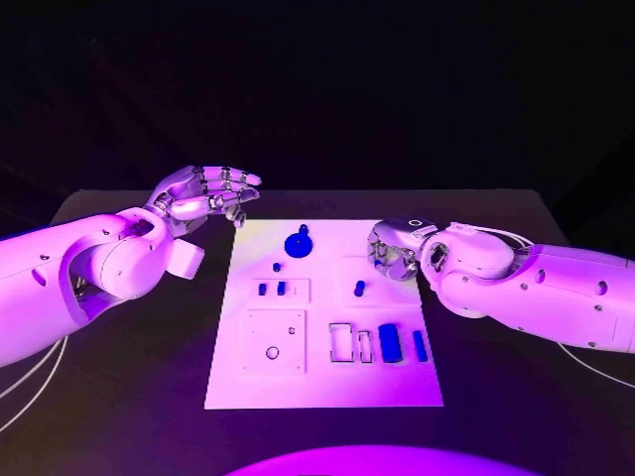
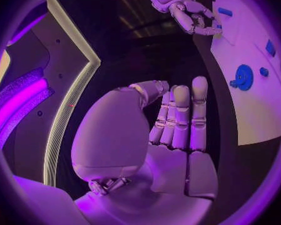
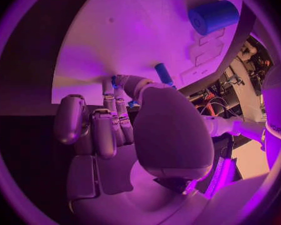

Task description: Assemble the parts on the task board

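Observation:
The white task board [image 1: 324, 327] lies mid-table with several blue parts on it. A round blue part [image 1: 299, 243] [image 2: 243, 77] sits near its far edge. A slim blue peg [image 1: 359, 289] [image 3: 164, 75] lies just beside my right hand [image 1: 397, 248] [image 3: 125, 115]. That hand hovers at the board's far right edge, fingers curled, thumb meeting fingertips around a small blue part [image 3: 113, 80] that is mostly hidden. My left hand [image 1: 203, 193] [image 2: 175, 125] is raised off the board's far left corner, fingers together and pointing right, holding nothing.
A thick blue cylinder [image 1: 389, 342] [image 3: 213, 16] and a thin blue bar [image 1: 420, 345] lie at the board's near right. Two small blue pieces [image 1: 271, 290] stand in a left pocket. Black table [image 1: 132, 397] surrounds the board.

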You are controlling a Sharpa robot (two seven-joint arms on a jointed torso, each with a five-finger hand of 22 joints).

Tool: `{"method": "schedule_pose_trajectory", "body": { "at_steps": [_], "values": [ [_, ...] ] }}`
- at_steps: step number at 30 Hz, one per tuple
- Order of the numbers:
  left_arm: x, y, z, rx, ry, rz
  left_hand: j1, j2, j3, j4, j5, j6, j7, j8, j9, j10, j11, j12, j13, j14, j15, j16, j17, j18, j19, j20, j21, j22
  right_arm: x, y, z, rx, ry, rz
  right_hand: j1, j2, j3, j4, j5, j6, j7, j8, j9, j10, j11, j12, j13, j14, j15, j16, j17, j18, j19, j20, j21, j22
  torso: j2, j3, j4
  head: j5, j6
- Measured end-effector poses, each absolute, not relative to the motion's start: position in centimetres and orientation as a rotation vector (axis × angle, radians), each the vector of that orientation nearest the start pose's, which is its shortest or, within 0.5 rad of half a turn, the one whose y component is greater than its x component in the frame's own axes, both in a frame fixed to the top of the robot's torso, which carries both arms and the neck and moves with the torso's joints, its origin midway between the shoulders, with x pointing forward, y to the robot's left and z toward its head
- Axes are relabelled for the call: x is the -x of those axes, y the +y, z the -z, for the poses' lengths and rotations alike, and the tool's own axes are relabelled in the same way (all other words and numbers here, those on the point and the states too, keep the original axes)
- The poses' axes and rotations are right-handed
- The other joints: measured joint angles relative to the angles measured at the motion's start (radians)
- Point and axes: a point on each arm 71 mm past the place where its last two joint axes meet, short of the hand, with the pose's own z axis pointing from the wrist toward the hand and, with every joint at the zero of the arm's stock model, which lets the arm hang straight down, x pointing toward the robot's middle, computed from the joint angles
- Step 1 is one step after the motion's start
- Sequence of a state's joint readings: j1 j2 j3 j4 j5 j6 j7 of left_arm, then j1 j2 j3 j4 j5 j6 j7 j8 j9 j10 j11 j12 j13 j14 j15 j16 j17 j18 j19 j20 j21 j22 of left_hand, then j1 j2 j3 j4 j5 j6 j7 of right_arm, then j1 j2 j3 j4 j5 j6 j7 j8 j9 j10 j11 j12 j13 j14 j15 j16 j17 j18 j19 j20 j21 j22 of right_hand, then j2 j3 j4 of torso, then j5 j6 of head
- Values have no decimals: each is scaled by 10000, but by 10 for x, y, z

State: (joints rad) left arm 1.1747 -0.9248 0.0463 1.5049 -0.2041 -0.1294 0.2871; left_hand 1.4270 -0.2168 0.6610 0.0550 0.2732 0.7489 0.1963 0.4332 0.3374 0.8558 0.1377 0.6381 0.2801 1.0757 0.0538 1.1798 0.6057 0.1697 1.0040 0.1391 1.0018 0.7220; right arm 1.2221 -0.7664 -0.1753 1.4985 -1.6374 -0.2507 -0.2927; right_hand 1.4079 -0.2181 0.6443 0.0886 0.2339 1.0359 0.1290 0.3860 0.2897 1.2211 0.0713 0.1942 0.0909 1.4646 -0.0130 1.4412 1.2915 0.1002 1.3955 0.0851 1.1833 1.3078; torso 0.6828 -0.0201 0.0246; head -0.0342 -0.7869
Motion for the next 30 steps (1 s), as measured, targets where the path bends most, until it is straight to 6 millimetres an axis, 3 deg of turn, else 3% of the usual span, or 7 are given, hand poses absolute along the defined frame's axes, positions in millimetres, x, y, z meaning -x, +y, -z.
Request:
{"method": "schedule_pose_trajectory", "body": {
  "at_steps": [4,17,19,30],
  "values": [
    [-493,244,163,9252,15532,15412,0,0,0,0,0,0,0,0,0,0,0,0,0,0,0,0,0,-1,0,0,0,0,-475,-177,228,3235,17625,-4105,-54,55,220,-152,41,37,-36,12,98,78,58,-96,-4,20,-18,39,35,-1,47,-47,105,0,0,1,-1,-13,-5],
    [-493,244,163,9207,15547,15384,0,0,-27,-27,0,-36,-36,0,1,1,0,0,0,-1,0,0,-2,-1,0,0,0,9,-472,-178,230,3053,17341,-4207,-157,158,282,-171,43,37,-38,10,198,98,76,-211,-27,20,-17,39,62,-1,85,-9,229,-2,0,2,-3,-35,13],
    [-493,244,163,9204,15547,15380,0,0,-27,-27,0,-36,-36,0,1,1,0,0,0,-1,0,0,-2,0,0,0,0,9,-472,-178,230,3027,17312,-4220,-157,158,282,-171,43,37,-38,10,212,133,111,-214,-37,20,-17,79,75,-116,121,-45,229,-3,0,2,-5,-35,17],
    [-493,245,163,9205,15542,15343,0,0,-27,-27,0,-36,-36,0,2,1,0,0,1,-1,0,0,-2,0,0,0,0,7,-469,-179,227,2923,17197,-4284,-158,158,422,-312,34,63,-67,6,229,133,111,-323,-43,20,-16,78,97,-116,121,-45,306,-4,5,4,-6,-35,21]
  ]
}}
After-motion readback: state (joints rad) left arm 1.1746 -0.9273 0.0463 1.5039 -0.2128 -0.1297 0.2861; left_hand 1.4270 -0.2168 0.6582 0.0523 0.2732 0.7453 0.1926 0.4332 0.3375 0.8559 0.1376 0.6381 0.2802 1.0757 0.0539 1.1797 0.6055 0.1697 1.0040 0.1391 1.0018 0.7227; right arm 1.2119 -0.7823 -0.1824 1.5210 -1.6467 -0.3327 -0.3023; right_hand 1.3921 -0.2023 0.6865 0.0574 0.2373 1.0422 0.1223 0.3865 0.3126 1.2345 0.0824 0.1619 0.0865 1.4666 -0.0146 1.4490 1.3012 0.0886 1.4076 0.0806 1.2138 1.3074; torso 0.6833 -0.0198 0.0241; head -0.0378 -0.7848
